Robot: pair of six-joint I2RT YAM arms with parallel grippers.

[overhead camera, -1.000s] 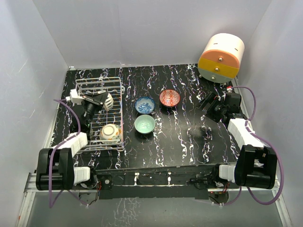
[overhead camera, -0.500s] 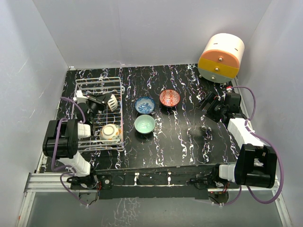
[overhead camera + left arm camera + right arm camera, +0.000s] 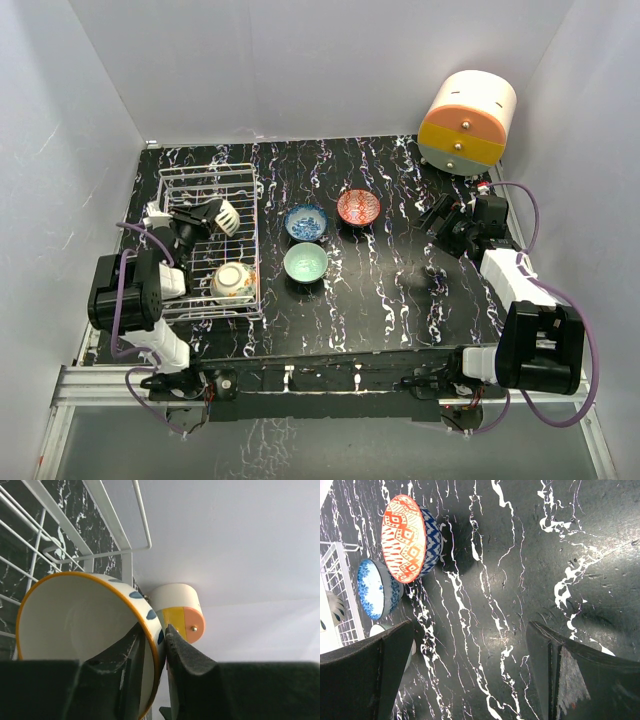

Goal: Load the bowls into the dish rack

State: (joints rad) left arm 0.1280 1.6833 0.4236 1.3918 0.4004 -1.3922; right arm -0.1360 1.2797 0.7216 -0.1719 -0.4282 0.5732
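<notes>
My left gripper [image 3: 154, 632] straddles the rim of the tilted bowl [image 3: 75, 620] at the rack's [image 3: 116, 527] far end; whether it truly pinches, I cannot tell. I should release only once the bowl leans on wire.

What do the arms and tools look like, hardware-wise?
Both match: the left arm and right arm have chunky black joint housings joined by white links, each with a purple cable looping alongside. The left tool and right tool are black, with two blocky fingers. No markings legible.
</notes>
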